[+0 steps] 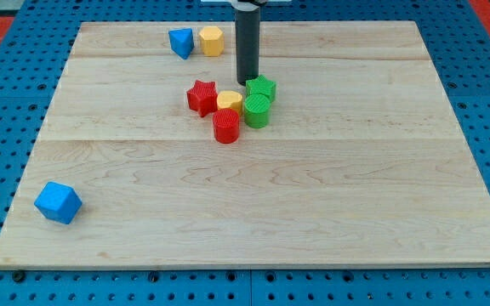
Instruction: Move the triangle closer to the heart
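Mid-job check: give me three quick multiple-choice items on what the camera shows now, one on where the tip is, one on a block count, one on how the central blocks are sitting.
1. Where is my tip?
A. Just at the view's top-left of the green star block
B. Beside the blue cube at the view's bottom left
C. At the board's right edge

2. How many blocks are on the wooden board?
A. Five
B. Eight
C. Ten

3. How do the central blocks sit?
A. Spread far apart
B. Stacked in a tower
C. Bunched together on the board

Answers: 1 A, the rod ends right next to the green star. 2 B, five in the cluster, two near the top, one at bottom left. 3 C, the red star, yellow heart, red cylinder, green cylinder and green star crowd together.
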